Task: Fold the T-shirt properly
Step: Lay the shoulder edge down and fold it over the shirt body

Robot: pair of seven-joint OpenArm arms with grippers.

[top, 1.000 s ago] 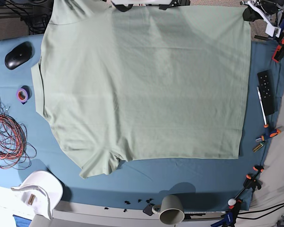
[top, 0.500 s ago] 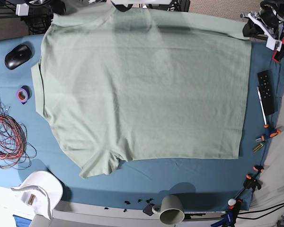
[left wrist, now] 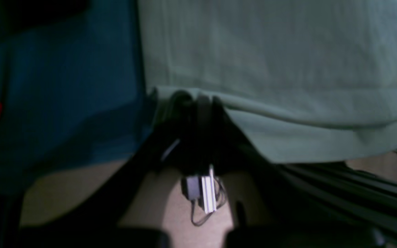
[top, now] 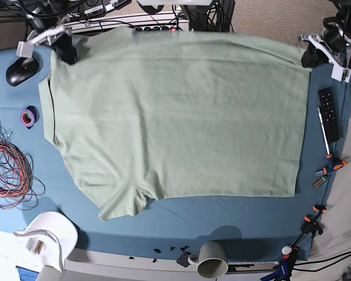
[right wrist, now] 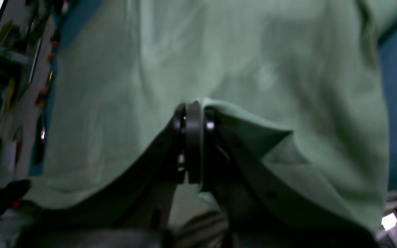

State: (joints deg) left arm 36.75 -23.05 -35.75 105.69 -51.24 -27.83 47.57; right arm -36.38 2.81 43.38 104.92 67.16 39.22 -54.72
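The pale green T-shirt (top: 175, 117) lies spread across the blue table cloth (top: 222, 216), one short sleeve pointing to the near left. My right gripper (top: 65, 52) is at the shirt's far left corner, shut on a pinched fold of the fabric (right wrist: 253, 62), as the right wrist view shows at the right gripper (right wrist: 193, 110). My left gripper (top: 309, 57) holds the far right corner. In the left wrist view the left gripper (left wrist: 193, 100) is shut on the shirt's hem (left wrist: 271, 69). The collar is not visible.
A black mouse (top: 21, 69), a purple tape roll (top: 27, 117) and a tangle of wires (top: 9, 164) lie at the left. A black remote (top: 329, 113) and clamps (top: 327, 171) line the right edge. A mug (top: 212, 259) and a white holder (top: 50, 234) stand at the near edge.
Both grippers have come into the base view from the far side, drawing the shirt's far edge toward the near side. That edge is now held up off the table.
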